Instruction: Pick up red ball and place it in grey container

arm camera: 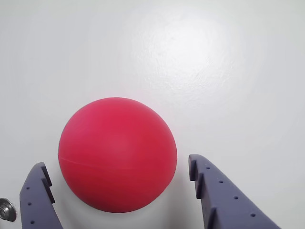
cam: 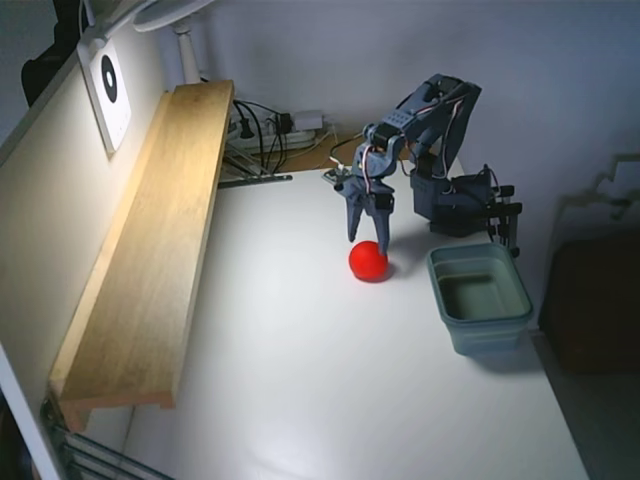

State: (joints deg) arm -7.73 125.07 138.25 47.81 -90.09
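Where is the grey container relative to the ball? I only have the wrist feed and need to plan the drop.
Observer: In the fixed view the grey container sits on the white table, to the right of the red ball and slightly nearer the camera, clear of it.
Operator: Is anything in it?
Observer: No, its inside looks empty.
Operator: Anything between ball and container?
Observer: Only bare table. The arm's dark base stands behind the container.
Operator: How is the gripper placed?
Observer: It points down, open, with its fingers straddling the ball from behind.
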